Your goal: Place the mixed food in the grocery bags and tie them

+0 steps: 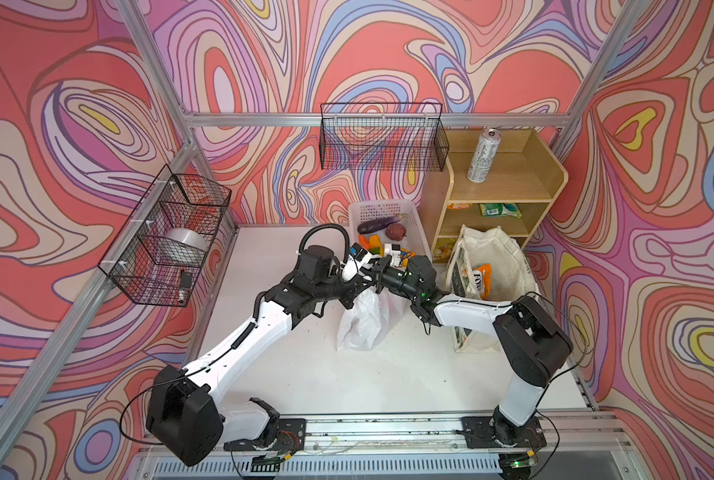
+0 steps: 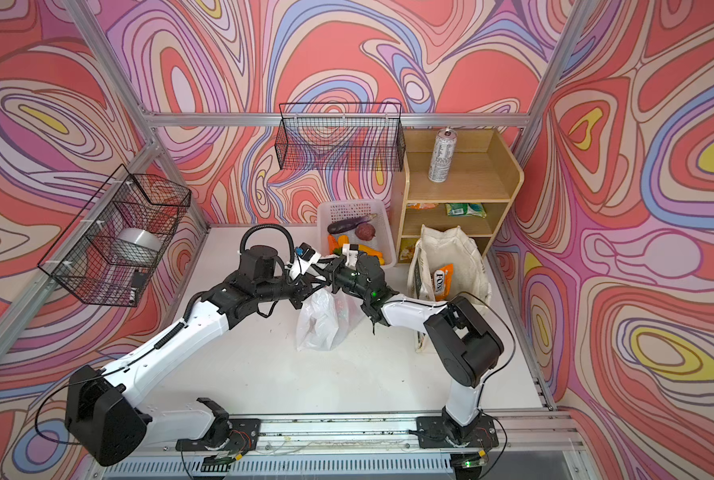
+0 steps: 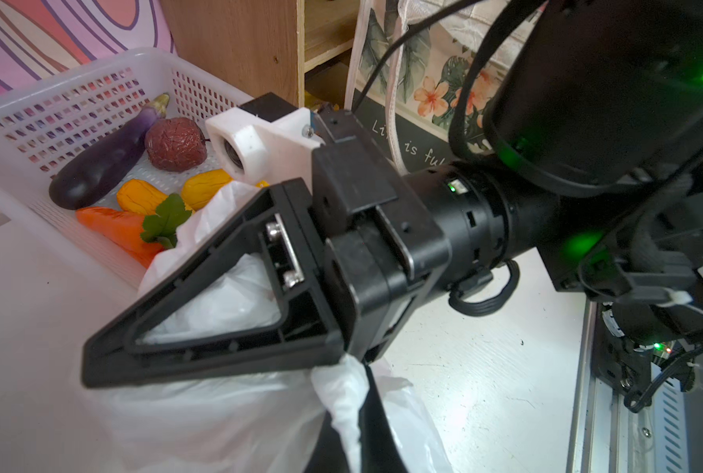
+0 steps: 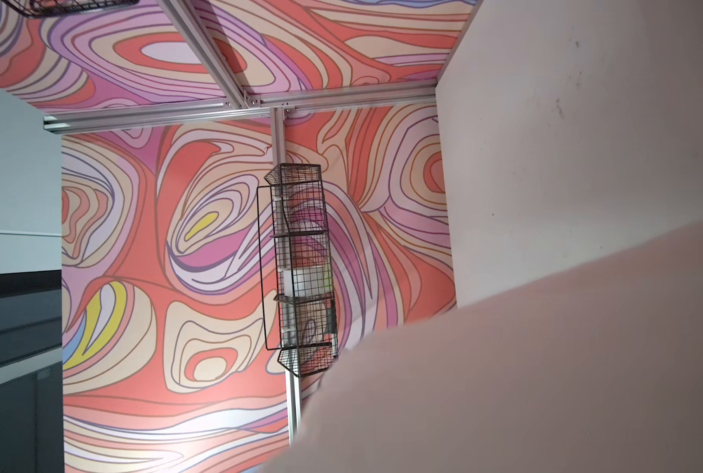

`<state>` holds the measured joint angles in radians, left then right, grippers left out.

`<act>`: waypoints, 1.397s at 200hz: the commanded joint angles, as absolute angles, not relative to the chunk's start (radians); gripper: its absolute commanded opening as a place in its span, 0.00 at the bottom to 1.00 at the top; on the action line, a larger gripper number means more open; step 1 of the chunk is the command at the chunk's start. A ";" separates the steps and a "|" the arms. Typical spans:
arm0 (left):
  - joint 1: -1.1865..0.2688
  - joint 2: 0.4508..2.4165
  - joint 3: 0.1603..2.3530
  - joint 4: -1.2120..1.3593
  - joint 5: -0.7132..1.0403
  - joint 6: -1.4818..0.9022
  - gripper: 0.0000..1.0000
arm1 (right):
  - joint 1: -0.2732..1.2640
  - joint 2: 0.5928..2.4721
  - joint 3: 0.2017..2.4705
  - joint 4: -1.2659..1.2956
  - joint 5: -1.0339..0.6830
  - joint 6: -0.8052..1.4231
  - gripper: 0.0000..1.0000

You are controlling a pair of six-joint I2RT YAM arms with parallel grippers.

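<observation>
The white plastic bag (image 1: 361, 324) (image 2: 318, 324) (image 3: 219, 417) stands mid-table, its top bunched up between both grippers. My left gripper (image 1: 363, 275) (image 2: 317, 277) (image 3: 352, 409) is shut on a twisted handle strand. My right gripper (image 1: 378, 269) (image 2: 333, 271) (image 3: 108, 364) is shut on bag plastic just opposite; a blurred pale surface hides its jaws in the right wrist view. The canvas tote (image 1: 509, 266) (image 2: 467, 266) stands right with an orange packet (image 1: 481, 277) inside. An eggplant (image 3: 104, 159), carrot (image 3: 116, 225) and lemons (image 3: 141, 196) lie in the white basket (image 1: 382, 208).
A wooden shelf (image 1: 509, 178) at the back right carries a silver can (image 1: 483, 156) on top and a green packet (image 1: 500, 210) below. Black wire baskets hang on the back wall (image 1: 382, 137) and the left wall (image 1: 164, 237). The arm bases sit on the front rail.
</observation>
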<state>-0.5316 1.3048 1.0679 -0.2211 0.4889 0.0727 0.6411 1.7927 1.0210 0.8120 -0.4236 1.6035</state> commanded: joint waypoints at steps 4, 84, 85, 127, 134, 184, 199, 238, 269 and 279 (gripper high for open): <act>-0.560 1.288 1.034 -0.184 0.510 0.051 0.03 | 0.632 1.787 1.007 0.902 -0.475 1.548 0.00; -0.462 1.059 0.794 0.172 0.362 -0.226 0.57 | 0.480 1.836 0.989 1.162 -0.811 1.414 0.00; -0.459 1.060 0.792 0.177 0.365 -0.229 0.57 | 0.478 1.840 0.989 1.177 -0.819 1.417 0.00; -0.438 1.145 0.820 0.186 0.475 -0.262 0.57 | 0.467 1.954 1.036 1.490 -0.903 1.572 0.00; -0.438 1.164 0.821 0.193 0.489 -0.267 0.57 | 0.466 1.962 1.043 1.487 -0.909 1.572 0.00; -0.446 1.302 0.802 0.293 0.535 -0.311 0.55 | 0.462 1.968 1.051 1.486 -0.912 1.577 0.00; -0.459 1.354 0.806 0.307 0.558 -0.311 0.41 | 0.462 1.959 1.053 1.488 -0.910 1.577 0.16; -0.490 1.425 0.796 0.363 0.563 -0.339 0.23 | 0.460 1.944 1.061 1.487 -0.908 1.579 0.27; -0.497 1.445 0.798 0.382 0.565 -0.350 0.21 | 0.461 1.947 1.065 1.488 -0.906 1.584 0.24; -0.501 1.453 0.804 0.378 0.570 -0.350 0.21 | 0.461 1.947 1.065 1.488 -0.907 1.584 0.24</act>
<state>-0.4923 1.4307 0.8047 0.3405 0.5537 -0.3313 0.4648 1.9697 1.0348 1.4372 -0.9035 1.5841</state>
